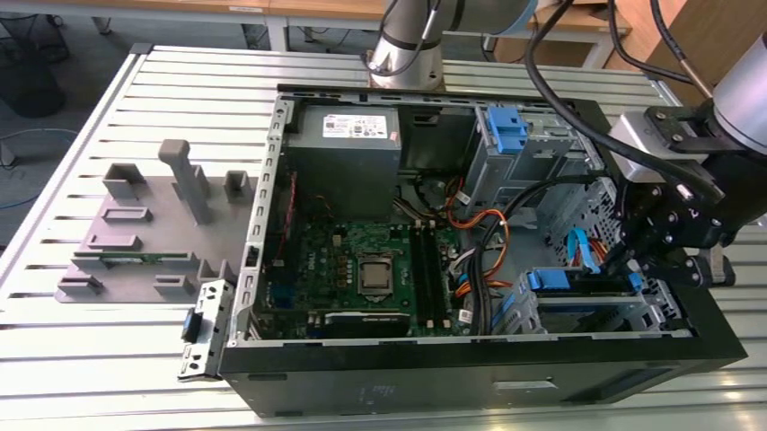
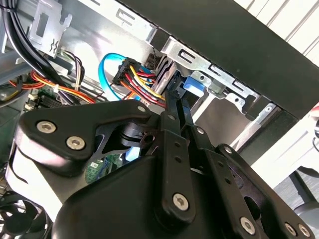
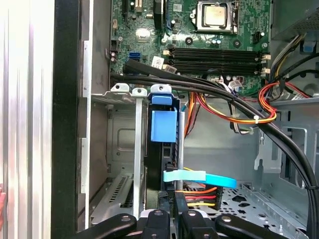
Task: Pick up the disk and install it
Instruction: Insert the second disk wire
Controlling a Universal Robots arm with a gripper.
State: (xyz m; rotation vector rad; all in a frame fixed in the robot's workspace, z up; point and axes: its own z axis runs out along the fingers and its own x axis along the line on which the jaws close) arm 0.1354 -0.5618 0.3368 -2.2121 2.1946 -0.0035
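Disk [image 3: 160, 164] is sitting on edge in the drive cage [image 3: 122, 149] at the corner of the open computer case [image 1: 480, 359], on the exterior view's right. In the first wrist view its blue carrier tab [image 3: 163, 124] is facing the camera, with the metal cage slats just beside it. In the exterior view the blue carrier edge of the disk [image 1: 577, 280] is showing at the top of the cage.

End effector [image 3: 172, 219] is hanging over that cage with its black fingers shut together at the disk's rear edge. In the second wrist view the end effector [image 2: 167, 87] is narrowing to a tip right at the cage wall, beside a blue tab and a bundle of red, yellow and black wires [image 2: 142, 79]. In the exterior view the end effector [image 1: 659, 256] is sitting at the case's edge, above the cage.

A light-blue data cable [image 3: 199, 178] is crossing just in front of the disk's lower part. Thick black cables [image 3: 239, 102] are running diagonally across the case, above the cage. Motherboard [image 1: 372, 269] is lying flat on the case floor, grey power supply box [image 1: 345, 148] at the far end. A grey fixture block [image 1: 144, 229] is resting on the slatted worktop [image 1: 72, 350], right beside the case, on the exterior view's left.
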